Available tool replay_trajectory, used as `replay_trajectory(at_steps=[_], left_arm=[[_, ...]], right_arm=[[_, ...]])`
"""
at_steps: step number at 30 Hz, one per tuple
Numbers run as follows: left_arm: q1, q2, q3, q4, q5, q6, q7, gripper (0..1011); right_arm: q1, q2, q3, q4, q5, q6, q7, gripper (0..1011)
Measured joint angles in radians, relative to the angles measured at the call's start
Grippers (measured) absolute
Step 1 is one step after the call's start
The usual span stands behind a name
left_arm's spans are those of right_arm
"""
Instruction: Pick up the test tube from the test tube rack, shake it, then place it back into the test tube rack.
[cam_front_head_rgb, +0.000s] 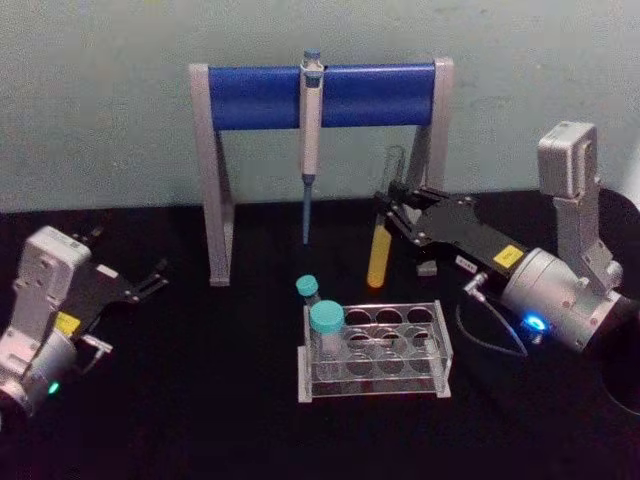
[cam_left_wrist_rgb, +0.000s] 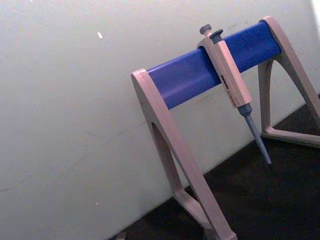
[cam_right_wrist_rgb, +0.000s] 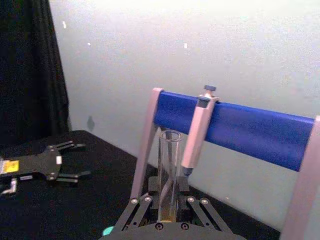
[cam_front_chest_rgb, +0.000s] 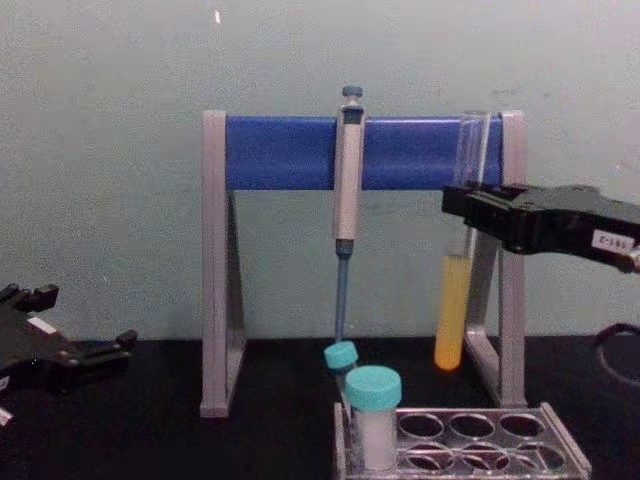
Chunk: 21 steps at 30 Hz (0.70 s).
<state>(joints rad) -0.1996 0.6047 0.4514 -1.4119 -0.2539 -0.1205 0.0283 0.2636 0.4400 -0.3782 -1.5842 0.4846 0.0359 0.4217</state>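
My right end effector (cam_front_head_rgb: 387, 212) is clenched on the one test tube (cam_front_head_rgb: 377, 258), gripping its clear upper part. The tube hangs upright, out of the test tube rack (cam_front_head_rgb: 441, 350) and behind it, in front of the pipette stand's (cam_front_head_rgb: 262, 96) right post. The glass above my fingers is hard to make out against that post in the head view; the yellow liquid below shows plainly. In the chest view the rack's front edge is cut off. There are two teal-capped vials: one (cam_front_head_rgb: 326, 326) stands in the rack's left end, and the smaller one (cam_front_head_rgb: 307, 290) has its base hidden behind it, so I cannot tell whether it sits in a hole. One pipette (cam_front_head_rgb: 311, 125) hangs on the stand. My left end effector (cam_front_head_rgb: 150, 281) is held still and released, far left, a little above the surface (cam_front_head_rgb: 200, 400).
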Motion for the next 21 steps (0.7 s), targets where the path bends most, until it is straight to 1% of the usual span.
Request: replay_trajectory(at_steps=[9,21], left_arm=[[0.0,0.0,0.0,0.0,0.0,0.0,0.0,1001],[0.0,0.0,0.0,0.0,0.0,0.0,0.0,1001]], right_arm=[[-0.005,0.002,0.016,0.001,-0.009,0.006,-0.011,228],[-0.012,0.0,0.026,-0.002,-0.022,0.011,-0.018,228]])
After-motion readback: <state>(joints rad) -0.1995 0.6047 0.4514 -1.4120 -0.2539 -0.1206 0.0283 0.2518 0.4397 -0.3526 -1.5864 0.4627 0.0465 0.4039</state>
